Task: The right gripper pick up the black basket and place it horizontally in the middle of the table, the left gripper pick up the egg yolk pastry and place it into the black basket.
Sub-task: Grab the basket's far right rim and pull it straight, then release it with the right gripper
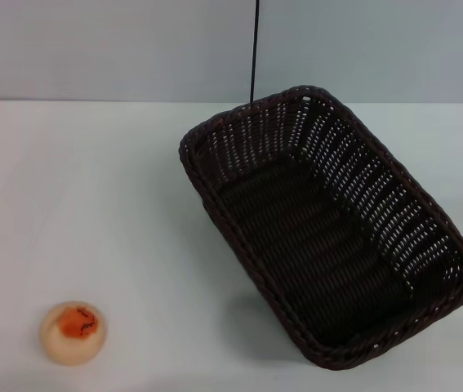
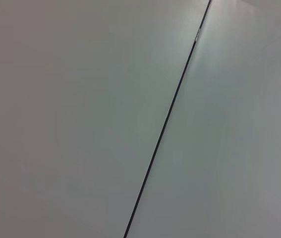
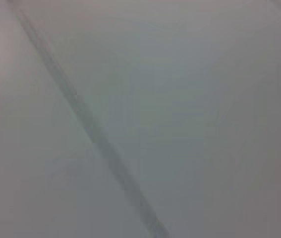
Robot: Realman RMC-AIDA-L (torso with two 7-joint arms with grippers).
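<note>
Head view: a rectangular dark woven basket [image 1: 329, 237] with open-weave sloped sides and a braided rim sits skewed on the smooth white desk [image 1: 92, 204], toward 3 o'clock. The round cream pastry [image 1: 73, 332], orange-topped, lies at 8 o'clock, well apart. Neither claw shows, so grip unknown.

No part of the robot visible

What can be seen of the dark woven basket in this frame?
The dark brown-black rectangular wicker-style basket stands upright on the white table, right of centre in the head view, turned diagonally. It has sloped open-weave sides, a braided rim and a tighter-woven floor. It is empty. Nothing touches it but the table; the pastry lies well apart to its left. No gripper is in view.
</note>
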